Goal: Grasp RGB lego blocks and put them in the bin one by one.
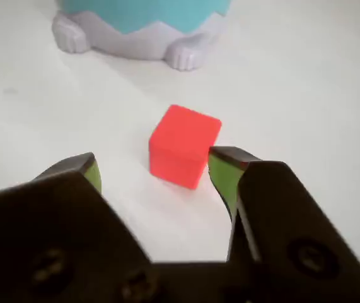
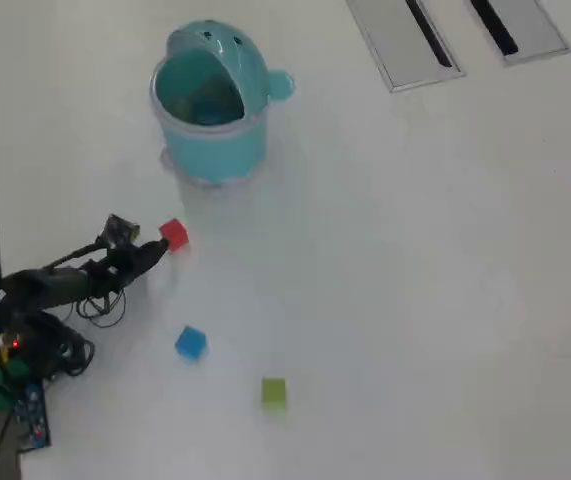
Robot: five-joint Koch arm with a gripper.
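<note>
The red block [image 1: 183, 145] sits on the white table just beyond my gripper [image 1: 153, 170], which is open; the right fingertip [image 1: 225, 170] is right next to the block's right side, and the left fingertip [image 1: 86, 169] stands well clear of it. In the overhead view the gripper [image 2: 155, 248] reaches the red block [image 2: 173, 234] from the left. The blue block [image 2: 190, 342] and the yellow-green block [image 2: 273, 391] lie lower on the table. The light-teal bin [image 2: 210, 105] stands above the red block with its lid open; its base shows in the wrist view [image 1: 142, 31].
Two flat grey panels with black slots [image 2: 405, 40] lie at the top right of the overhead view. The arm's base and cables [image 2: 25, 340] sit at the left table edge.
</note>
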